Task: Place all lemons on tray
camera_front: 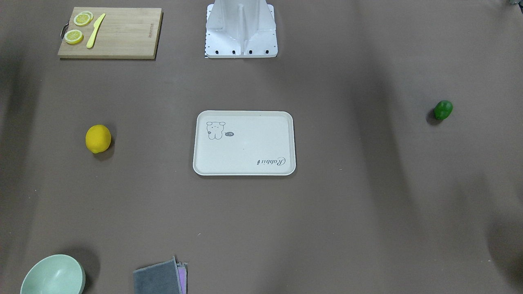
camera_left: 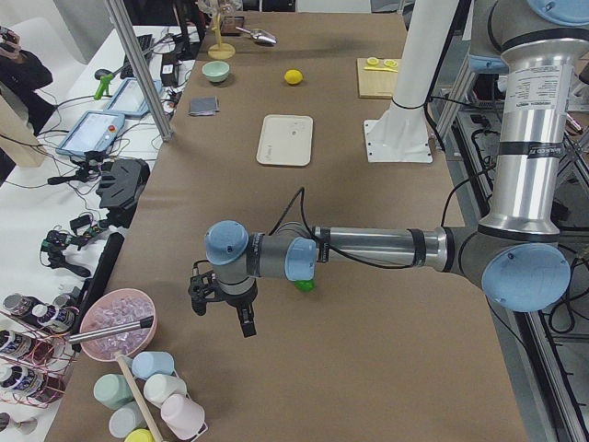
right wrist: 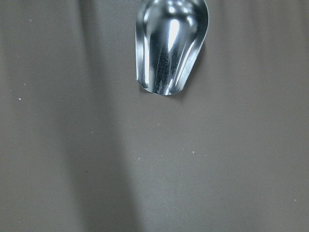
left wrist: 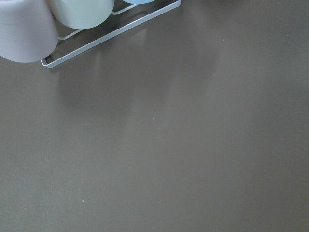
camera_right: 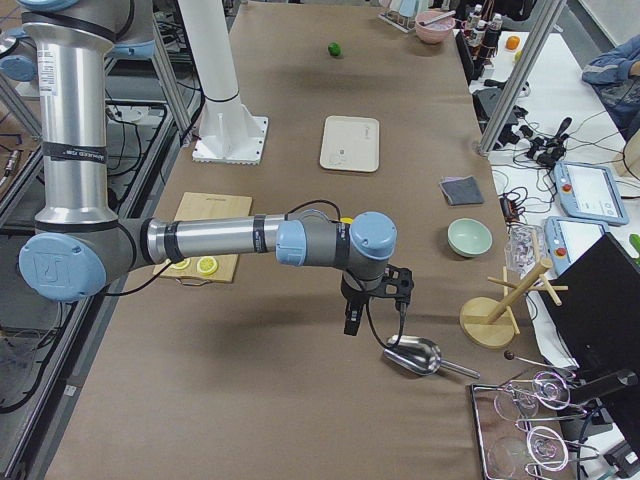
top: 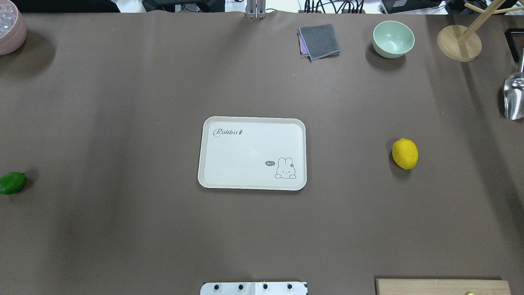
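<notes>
Nearest the robot, its white base plate (top: pixel 254 288) sits at the bench (top: pixel 123 123) edge. A wooden cutting board (camera_front: pixel 122 34) lies to its right, carrying lemon slices (camera_front: pixel 83 18) and a yellow knife (camera_front: pixel 95 30).

Mid-bench, the tray (top: pixel 251 153) lies flat with nothing on it. The yellow lemon (top: pixel 405 153) rests on the bench well to the tray's right. The green lemon (top: pixel 12 182) rests well apart on the left, close to the bench's end.

The left arm (camera_left: pixel 368 247) reaches out low over that left end, its forearm passing in front of the green lemon. The left jaws hang above bare bench near a rack of cups (left wrist: pixel 24 24). They are wide open, and nothing shows in them.

The right arm (camera_right: pixel 220 238) stretches over the right end. The right jaws hang close to a metal scoop (right wrist: pixel 171 43); they are wide open too.

Farthest off stand a folded grey cloth (top: pixel 319 41), a pale green bowl (top: pixel 393 39), a wooden stand (top: pixel 458 43) and a pink bowl (top: pixel 10 32).
</notes>
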Controlling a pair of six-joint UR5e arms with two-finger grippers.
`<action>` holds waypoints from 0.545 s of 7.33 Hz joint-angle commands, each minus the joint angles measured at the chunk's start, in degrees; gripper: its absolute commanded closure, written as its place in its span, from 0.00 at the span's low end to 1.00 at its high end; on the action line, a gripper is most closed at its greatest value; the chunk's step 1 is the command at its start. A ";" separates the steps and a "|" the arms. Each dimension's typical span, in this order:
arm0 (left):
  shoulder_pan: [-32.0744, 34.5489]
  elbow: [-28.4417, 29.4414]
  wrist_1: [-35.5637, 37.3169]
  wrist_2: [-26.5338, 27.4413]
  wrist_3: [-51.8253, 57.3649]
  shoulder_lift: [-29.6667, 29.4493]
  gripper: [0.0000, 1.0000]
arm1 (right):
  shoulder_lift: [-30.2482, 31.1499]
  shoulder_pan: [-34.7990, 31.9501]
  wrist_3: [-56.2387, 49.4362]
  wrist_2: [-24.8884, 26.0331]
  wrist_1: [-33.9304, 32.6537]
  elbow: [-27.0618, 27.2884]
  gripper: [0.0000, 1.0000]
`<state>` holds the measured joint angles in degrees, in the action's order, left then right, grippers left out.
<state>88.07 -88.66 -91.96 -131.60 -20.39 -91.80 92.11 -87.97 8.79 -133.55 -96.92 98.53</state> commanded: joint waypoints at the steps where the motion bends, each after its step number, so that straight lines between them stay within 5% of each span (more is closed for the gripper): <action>1: 0.00 -0.02 -0.06 -0.06 -0.01 0.04 0.02 | -0.17 -0.09 -0.70 -0.48 -1.16 0.26 0.00; 4: -0.17 -0.55 0.03 -0.15 -0.45 -0.13 0.02 | -0.79 0.17 -0.27 -1.44 -2.91 0.70 0.00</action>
<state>88.01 -88.99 -91.96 -131.66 -20.74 -91.79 91.59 -88.01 8.30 -134.43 -98.57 98.83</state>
